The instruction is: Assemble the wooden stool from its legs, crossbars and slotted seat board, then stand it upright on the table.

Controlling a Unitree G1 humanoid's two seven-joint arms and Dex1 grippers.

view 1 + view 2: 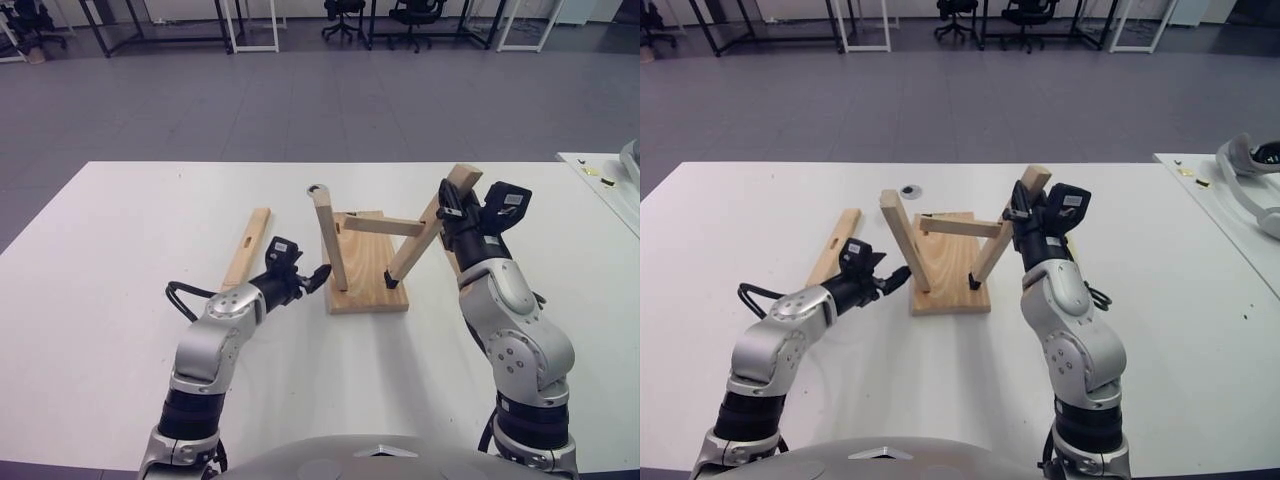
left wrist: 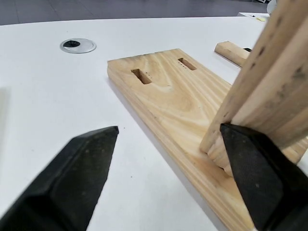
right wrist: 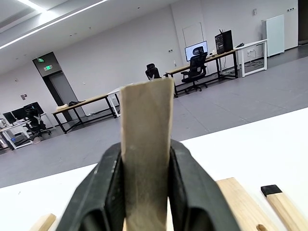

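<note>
The slotted seat board [image 1: 368,285] lies flat on the white table [image 1: 120,230]. One leg [image 1: 330,240] stands in it at its left end. A crossbar [image 1: 385,226] juts from a second, tilted leg [image 1: 420,240], its other end free. My right gripper [image 1: 450,210] is shut on the tilted leg [image 3: 146,125] near its upper end. Beside the standing leg's base my left gripper [image 1: 310,278] is open, its fingers [image 2: 72,178] spread over the board's edge [image 2: 168,91], with the leg [image 2: 260,82] next to one finger. A loose leg [image 1: 246,250] lies flat at the left.
A round cable grommet [image 1: 317,189] sits in the table behind the board. Another wooden piece with a black tip [image 3: 284,204] lies by the board on my right side. A second table with a white object [image 1: 1250,170] stands at the far right.
</note>
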